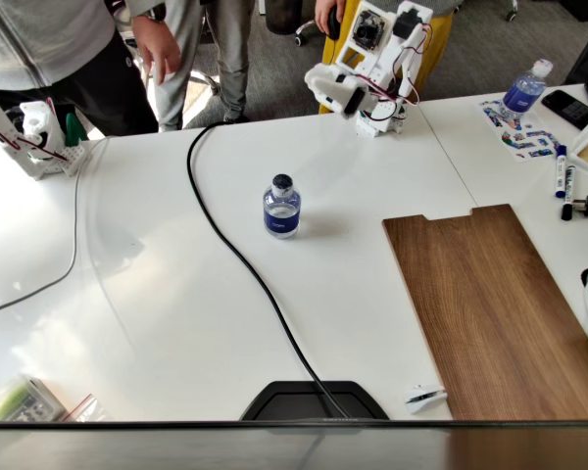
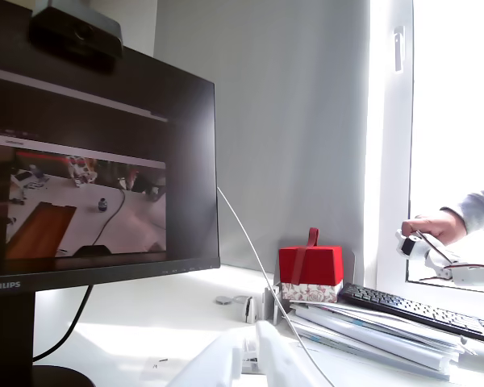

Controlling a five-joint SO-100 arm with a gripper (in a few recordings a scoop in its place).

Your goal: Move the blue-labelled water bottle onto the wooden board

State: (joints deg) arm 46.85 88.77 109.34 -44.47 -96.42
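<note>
The blue-labelled water bottle [image 1: 281,208] stands upright near the middle of the white table, clear with a dark blue band and a small black cap. To its right the wooden board [image 1: 490,304] lies flat, dark brown, with a notch in its far short edge and nothing on it. My white arm is folded at the table's back edge, and its gripper [image 1: 325,84] hangs well behind the bottle, far from it. In the wrist view the white fingertips [image 2: 226,359] sit close together at the bottom edge with nothing held; the gripper [image 2: 255,355] looks shut.
A black cable [image 1: 237,257] runs across the table just left of the bottle to a dark monitor base [image 1: 314,401]. Another blue-labelled bottle with a white cap [image 1: 522,93] stands at the back right, markers [image 1: 561,171] near it. People stand behind the table.
</note>
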